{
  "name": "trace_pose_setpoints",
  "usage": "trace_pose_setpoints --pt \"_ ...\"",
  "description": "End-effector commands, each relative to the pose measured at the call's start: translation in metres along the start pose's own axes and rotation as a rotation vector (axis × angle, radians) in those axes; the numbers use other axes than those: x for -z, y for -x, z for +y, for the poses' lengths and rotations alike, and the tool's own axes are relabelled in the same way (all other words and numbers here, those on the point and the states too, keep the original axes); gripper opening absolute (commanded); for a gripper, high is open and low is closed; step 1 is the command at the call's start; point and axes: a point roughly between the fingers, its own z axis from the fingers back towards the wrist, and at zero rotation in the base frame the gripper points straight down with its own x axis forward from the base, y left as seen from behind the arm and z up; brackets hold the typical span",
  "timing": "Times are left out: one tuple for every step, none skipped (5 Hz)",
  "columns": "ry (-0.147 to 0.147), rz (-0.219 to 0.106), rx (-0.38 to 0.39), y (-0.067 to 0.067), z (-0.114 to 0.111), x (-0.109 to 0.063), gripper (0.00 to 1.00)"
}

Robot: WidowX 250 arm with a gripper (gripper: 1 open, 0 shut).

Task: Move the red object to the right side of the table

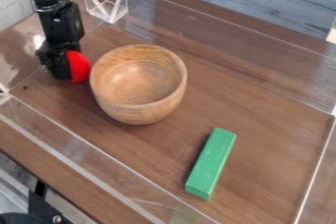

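Showing right at the closed claw (62, 63), the red fruit (79, 67) is perhaps pinched, unclear.

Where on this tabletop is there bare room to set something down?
The widest bare patch of the table lies right of the wooden bowl, above the green block. Another lies between the bowl and the near clear wall, left of the block. It is crowded left of the bowl, where the gripper and red object sit close.

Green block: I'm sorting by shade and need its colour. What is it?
The block is medium green; the camera view shows it.
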Motion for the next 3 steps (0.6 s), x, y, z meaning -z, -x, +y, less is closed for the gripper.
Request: trace_pose_setpoints --pt "0.018 -0.034 0.051 -0.0051 -0.0056 -0.0002 1.00" --pt "0.040 -0.087 0.026 -0.0103 -0.0086 -0.0005 0.00" --pt "0.062 -0.130 -0.006 -0.0147 -0.0108 -0.0011 0.00"
